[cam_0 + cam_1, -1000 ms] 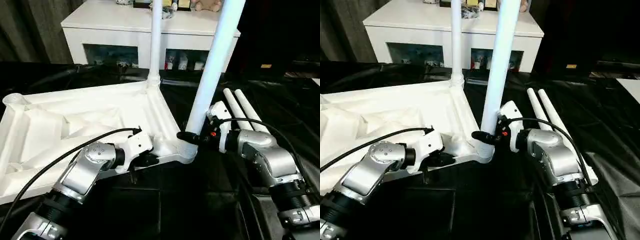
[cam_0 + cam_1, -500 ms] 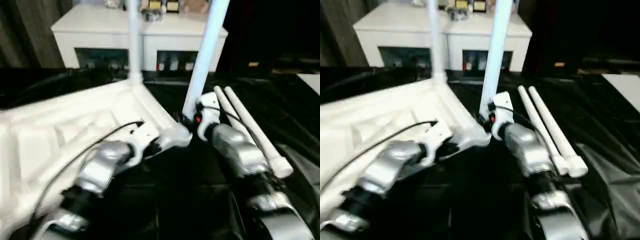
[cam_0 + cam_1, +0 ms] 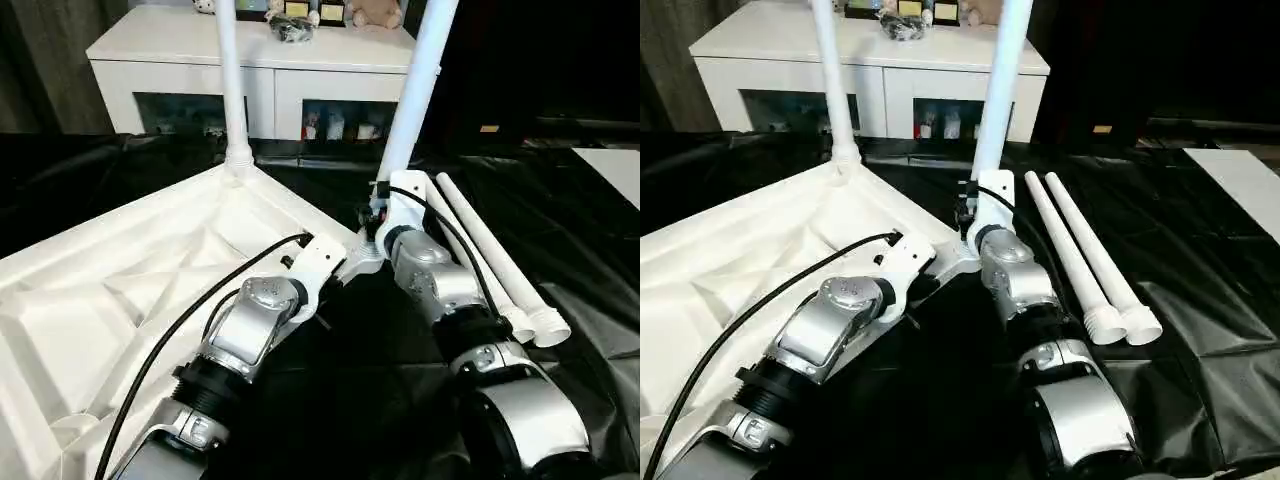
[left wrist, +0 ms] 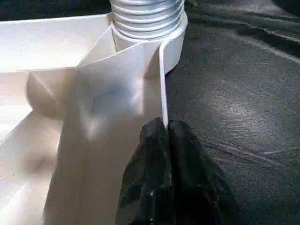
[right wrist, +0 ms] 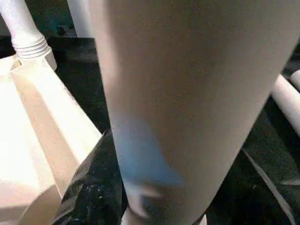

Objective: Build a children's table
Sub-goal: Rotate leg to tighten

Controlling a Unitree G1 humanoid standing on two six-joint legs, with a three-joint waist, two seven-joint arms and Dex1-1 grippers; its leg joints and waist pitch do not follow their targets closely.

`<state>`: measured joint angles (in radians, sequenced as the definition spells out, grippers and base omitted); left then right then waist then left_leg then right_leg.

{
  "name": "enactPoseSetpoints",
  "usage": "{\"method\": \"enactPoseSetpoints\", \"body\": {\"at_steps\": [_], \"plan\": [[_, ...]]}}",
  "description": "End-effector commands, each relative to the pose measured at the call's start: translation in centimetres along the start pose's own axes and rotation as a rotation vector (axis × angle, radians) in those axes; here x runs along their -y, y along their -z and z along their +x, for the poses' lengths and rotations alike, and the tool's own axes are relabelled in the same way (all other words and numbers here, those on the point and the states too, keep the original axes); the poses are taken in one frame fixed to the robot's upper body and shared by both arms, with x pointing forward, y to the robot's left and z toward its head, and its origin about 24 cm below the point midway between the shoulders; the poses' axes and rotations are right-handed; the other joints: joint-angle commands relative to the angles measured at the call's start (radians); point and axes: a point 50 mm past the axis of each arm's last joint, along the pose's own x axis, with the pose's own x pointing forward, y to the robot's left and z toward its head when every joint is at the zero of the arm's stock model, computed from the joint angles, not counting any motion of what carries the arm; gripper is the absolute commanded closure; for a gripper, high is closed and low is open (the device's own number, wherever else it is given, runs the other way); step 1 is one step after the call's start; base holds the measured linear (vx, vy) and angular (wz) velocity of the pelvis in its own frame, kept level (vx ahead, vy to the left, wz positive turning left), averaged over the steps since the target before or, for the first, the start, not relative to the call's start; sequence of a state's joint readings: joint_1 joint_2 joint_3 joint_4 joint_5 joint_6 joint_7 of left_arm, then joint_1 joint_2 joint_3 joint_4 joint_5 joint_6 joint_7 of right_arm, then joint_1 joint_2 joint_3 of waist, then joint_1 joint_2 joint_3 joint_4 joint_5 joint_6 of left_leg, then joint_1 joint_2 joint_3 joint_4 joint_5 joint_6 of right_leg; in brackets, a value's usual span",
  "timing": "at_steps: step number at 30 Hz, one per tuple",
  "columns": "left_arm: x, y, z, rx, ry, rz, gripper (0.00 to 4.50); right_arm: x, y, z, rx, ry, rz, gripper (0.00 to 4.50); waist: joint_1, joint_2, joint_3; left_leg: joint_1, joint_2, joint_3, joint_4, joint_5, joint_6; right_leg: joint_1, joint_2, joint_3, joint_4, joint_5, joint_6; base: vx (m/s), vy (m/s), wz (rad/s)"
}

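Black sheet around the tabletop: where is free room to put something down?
Free: the black sheet right of the two loose legs, and the strip between the cabinet and the tabletop. Crowded: the near corner, where both grippers work.

Smooth white plastic tabletop (image 3: 120,300) and legs (image 3: 1080,250) lie on glossy black sheeting (image 3: 1200,300).

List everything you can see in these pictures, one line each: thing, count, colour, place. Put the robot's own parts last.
Tabletop: one, white, upside down on the black sheet.
Standing legs: two, white, one at the far corner, one at the near corner.
Loose legs: two, white, side by side on the sheet, right.
Sheet: one, black, under everything.
Cabinet: one, white, behind, small items on top.
Left gripper: shut on the tabletop's thin rim.
Right gripper: closed round the near standing leg.
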<state>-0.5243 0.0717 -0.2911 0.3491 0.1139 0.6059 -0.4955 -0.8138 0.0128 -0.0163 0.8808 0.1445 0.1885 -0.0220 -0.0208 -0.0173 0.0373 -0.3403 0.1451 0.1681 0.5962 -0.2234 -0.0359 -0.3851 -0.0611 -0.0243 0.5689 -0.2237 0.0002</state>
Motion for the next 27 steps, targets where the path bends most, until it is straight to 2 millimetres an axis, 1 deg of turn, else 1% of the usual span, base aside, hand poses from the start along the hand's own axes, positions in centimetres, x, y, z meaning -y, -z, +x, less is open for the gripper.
{"method": "enactPoseSetpoints", "body": {"at_steps": [1, 2, 3, 4, 5, 7, 8, 9, 10, 11, 12, 13, 14, 15, 16, 17, 18, 19, 20, 21, 22, 23, 24, 25, 26, 27], "plan": [[0.2, 0.2, 0.2, -0.020, 0.030, 0.028, 4.50, 1.0, 4.1, -0.4, -0.160, 0.023, 0.022, 2.66, 0.000, 0.020, -0.024, 0.010, 0.075, -0.049, -0.115, -0.571, -0.067, -0.007, -0.083, 0.034, -0.080, -0.376, -0.133, 0.000, 0.000, 0.00], [-0.1, 0.4, 0.0, -0.024, 0.024, 0.040, 4.50, 0.9, 3.4, -0.3, -0.123, -0.004, 0.028, 2.66, 0.001, 0.017, -0.025, 0.010, 0.075, -0.047, -0.114, -0.563, -0.064, -0.007, -0.083, 0.035, -0.080, -0.362, -0.137, 0.000, 0.000, 0.00], [-0.2, 0.5, 0.0, -0.025, 0.023, 0.044, 4.50, 0.8, 3.2, -0.2, -0.110, -0.014, 0.029, 2.66, 0.000, 0.016, -0.025, 0.009, 0.075, -0.046, -0.115, -0.555, -0.062, -0.006, -0.083, 0.036, -0.078, -0.352, -0.142, 0.000, 0.000, 0.00], [-0.3, 0.5, -0.1, -0.027, 0.021, 0.048, 4.50, 0.8, 3.0, -0.2, -0.098, -0.022, 0.030, 2.10, 0.002, 0.018, -0.028, 0.007, 0.076, -0.045, -0.114, -0.532, -0.059, -0.002, -0.084, 0.038, -0.075, -0.331, -0.148, 0.000, 0.000, 0.00], [-0.7, 0.8, -0.3, -0.025, 0.019, 0.060, 4.50, 0.8, 1.9, -0.1, -0.058, -0.054, 0.037, 1.96, 0.006, 0.020, -0.034, -0.001, 0.077, -0.040, -0.111, -0.450, -0.049, 0.005, -0.086, 0.042, -0.069, -0.249, -0.172, 0.000, 0.000, 0.00], [-0.8, 0.8, -0.3, -0.024, 0.019, 0.065, 4.50, 0.8, 1.6, -0.1, -0.046, -0.066, 0.033, 1.96, 0.006, 0.015, -0.033, -0.006, 0.078, -0.034, -0.108, -0.405, -0.034, 0.009, -0.086, 0.043, -0.066, -0.231, -0.190, 0.000, 0.000, 0.00], [-1.0, 0.9, -0.4, -0.023, 0.017, 0.073, 4.50, 0.8, 1.2, -0.1, -0.032, -0.078, 0.027, 1.76, 0.008, 0.016, -0.035, -0.005, 0.078, -0.032, -0.106, -0.396, -0.032, 0.008, -0.087, 0.044, -0.067, -0.234, -0.196, 0.000, 0.000, 0.00], [-1.1, 0.9, -0.4, -0.023, 0.017, 0.076, 4.50, 0.9, 1.0, -0.1, -0.026, -0.083, 0.024, 1.62, 0.014, 0.015, -0.040, -0.003, 0.078, -0.027, -0.100, -0.358, -0.021, 0.008, -0.087, 0.046, -0.066, -0.213, -0.207, 0.000, 0.000, 0.00], [-1.1, 0.9, -0.4, -0.023, 0.017, 0.076, 4.50, 0.9, 1.0, -0.1, -0.026, -0.083, 0.024, 1.56, 0.018, 0.010, -0.043, -0.012, 0.077, -0.023, -0.097, -0.300, -0.004, 0.013, -0.085, 0.047, -0.059, -0.174, -0.213, 0.000, 0.000, 0.00], [-1.4, 1.2, -0.7, -0.026, 0.025, 0.097, 4.50, 1.1, 0.0, -0.2, 0.017, -0.129, 0.003, 1.54, 0.020, 0.013, -0.040, -0.012, 0.079, -0.022, -0.098, -0.295, 0.002, 0.009, -0.084, 0.047, -0.060, -0.183, -0.216, 0.000, 0.000, 0.00], [-1.6, 1.5, -1.0, -0.021, 0.044, 0.131, 4.50, 1.3, -0.9, -0.6, 0.058, -0.194, -0.023, 1.49, 0.027, 0.016, -0.037, -0.010, 0.078, -0.020, -0.097, -0.308, 0.012, 0.006, -0.083, 0.047, -0.066, -0.219, -0.210, 0.000, 0.000, 0.00], [-2.0, 1.8, -1.5, -0.024, 0.075, 0.167, 4.50, 1.8, -1.8, -1.4, 0.097, -0.290, -0.062, 1.35, 0.029, 0.012, -0.042, -0.014, 0.079, -0.019, -0.095, -0.272, 0.015, 0.013, -0.082, 0.047, -0.060, -0.188, -0.211, 0.000, 0.000, 0.00], [-2.0, 1.8, -1.5, -0.023, 0.078, 0.168, 4.50, 1.8, -1.8, -1.4, 0.098, -0.296, -0.065, 1.12, 0.041, 0.015, -0.048, -0.011, 0.083, -0.016, -0.089, -0.191, 0.033, 0.017, -0.081, 0.046, -0.049, -0.082, -0.217, 0.000, 0.000, 0.00], [-2.1, 2.0, -1.9, -0.022, 0.111, 0.173, 4.50, 2.3, -1.8, -2.3, 0.101, -0.378, -0.112, 1.12, 0.040, 0.015, -0.047, -0.009, 0.082, -0.012, -0.088, -0.162, 0.047, 0.014, -0.079, 0.045, -0.046, -0.037, -0.232, 0.000, 0.000, 0.00], [-2.2, 2.1, -2.0, -0.025, 0.119, 0.168, 4.50, 2.4, -1.7, -2.6, 0.100, -0.406, -0.126, 1.10, 0.047, 0.019, -0.049, -0.014, 0.083, -0.011, -0.082, -0.097, 0.066, 0.026, -0.081, 0.042, -0.034, 0.045, -0.252, 0.053, -0.033, 0.04], [-2.2, 2.2, -2.3, -0.013, 0.150, 0.186, 4.50, 2.8, -1.5, -3.1, 0.096, -0.450, -0.160, 1.06, 0.049, 0.020, -0.050, -0.015, 0.085, -0.009, -0.081, -0.071, 0.074, 0.026, -0.081, 0.041, -0.031, 0.080, -0.264, 0.051, -0.030, 0.01], [-2.2, 2.2, -2.5, -0.005, 0.171, 0.200, 4.50, 3.0, -1.4, -3.5, 0.092, -0.479, -0.182, 0.94, 0.055, 0.019, -0.051, -0.014, 0.084, -0.006, -0.077, -0.048, 0.089, 0.028, -0.080, 0.038, -0.027, 0.119, -0.283, 0.051, -0.030, 0.01], [-2.3, 2.3, -2.7, -0.008, 0.187, 0.200, 4.50, 3.3, -1.2, -3.9, 0.089, -0.513, -0.207, 0.79, 0.055, 0.018, -0.053, -0.014, 0.084, -0.004, -0.073, -0.026, 0.097, 0.031, -0.082, 0.037, -0.021, 0.156, -0.302, 0.000, 0.000, 0.00], [-2.4, 2.4, -3.0, -0.010, 0.208, 0.205, 4.50, 3.6, -1.1, -4.4, 0.084, -0.544, -0.234, 0.69, 0.060, 0.020, -0.053, -0.012, 0.085, -0.004, -0.072, -0.017, 0.101, 0.031, -0.082, 0.035, -0.020, 0.170, -0.308, 0.000, 0.000, 0.00], [-2.4, 2.4, -3.0, -0.010, 0.208, 0.205, 4.50, 3.6, -1.1, -4.4, 0.084, -0.544, -0.234, 0.67, 0.063, 0.019, -0.053, -0.010, 0.087, -0.002, -0.071, -0.010, 0.107, 0.031, -0.083, 0.033, -0.018, 0.180, -0.321, 0.000, 0.000, 0.00], [-2.3, 2.5, -3.5, -0.003, 0.256, 0.218, 4.50, 4.0, -0.9, -4.9, 0.077, -0.571, -0.257, 0.62, 0.062, 0.022, -0.052, -0.013, 0.088, -0.002, -0.071, -0.009, 0.107, 0.032, -0.084, 0.032, -0.017, 0.172, -0.329, 0.000, 0.000, 0.00], [-2.2, 2.6, -4.3, 0.008, 0.332, 0.251, 4.50, 4.5, -0.7, -5.9, 0.059, -0.636, -0.289, 0.37, 0.064, 0.027, -0.051, -0.012, 0.088, -0.004, -0.072, -0.014, 0.105, 0.033, -0.083, 0.031, -0.018, 0.159, -0.328, 0.000, 0.000, 0.00], [-2.0, 2.8, -4.8, 0.017, 0.388, 0.279, 4.50, 4.8, -0.5, -6.6, 0.042, -0.684, -0.308, 0.27, 0.071, 0.023, -0.051, -0.011, 0.092, -0.006, -0.072, -0.024, 0.108, 0.039, -0.083, 0.030, -0.019, 0.143, -0.314, 0.000, 0.000, 0.00], [-1.9, 3.0, -5.3, 0.009, 0.437, 0.281, 4.50, 5.1, -0.3, -7.3, 0.026, -0.730, -0.329, 0.27, 0.071, 0.025, -0.048, -0.010, 0.095, -0.004, -0.075, -0.032, 0.104, 0.034, -0.083, 0.031, -0.019, 0.131, -0.311, 0.000, 0.000, 0.00], [-1.9, 3.0, -5.3, 0.009, 0.437, 0.281, 4.50, 5.1, -0.3, -7.3, 0.026, -0.730, -0.329, 0.20, 0.072, 0.025, -0.049, -0.008, 0.093, -0.004, -0.074, -0.033, 0.099, 0.035, -0.081, 0.030, -0.017, 0.128, -0.313, 0.000, 0.000, 0.00], [-1.8, 3.1, -5.8, -0.002, 0.472, 0.285, 4.50, 5.3, 0.0, -8.0, 0.002, -0.772, -0.343, 0.10, 0.073, 0.029, -0.047, -0.006, 0.092, -0.003, -0.074, -0.042, 0.094, 0.031, -0.078, 0.028, -0.019, 0.110, -0.313, 0.000, 0.000, 0.00]]}}
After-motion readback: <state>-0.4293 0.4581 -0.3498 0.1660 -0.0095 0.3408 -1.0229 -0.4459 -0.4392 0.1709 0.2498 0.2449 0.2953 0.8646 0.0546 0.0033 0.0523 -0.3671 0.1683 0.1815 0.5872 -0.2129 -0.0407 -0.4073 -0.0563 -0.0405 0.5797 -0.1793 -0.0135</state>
